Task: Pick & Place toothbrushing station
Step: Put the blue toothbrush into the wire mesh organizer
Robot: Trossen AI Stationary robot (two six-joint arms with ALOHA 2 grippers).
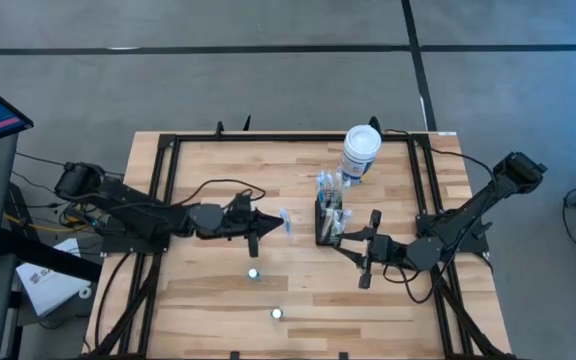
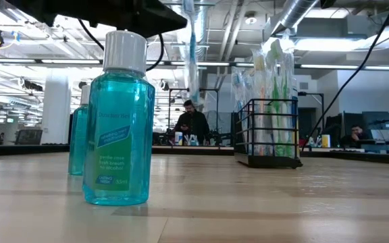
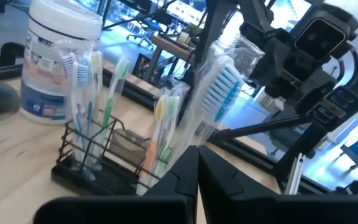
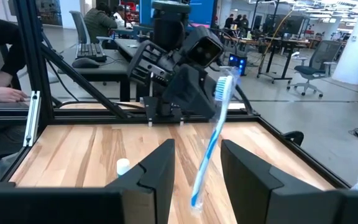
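The toothbrushing station [image 1: 328,222], a black wire caddy already stocked with wrapped brushes, stands upright on the bench [image 1: 218,300] just in front of the white canister [image 1: 360,152]. The left claw [image 1: 273,222] is clamped tight on a blue-and-white toothbrush [image 1: 286,222], held a little off the caddy's left side and clear of the wood. The right claw [image 1: 368,250] waits close on the caddy's other side, its fingers parted and holding nothing.

The step in hand looks like delivering that brush into a slot. To do it well, the left arm should bring the handle end over an open compartment — not one already crowded — and keep the brush near upright so it drops between the wires instead of catching on the rim. Lower slowly, and let go only once the handle is well inside. The caddy is light, so a sideways nudge could tip it.
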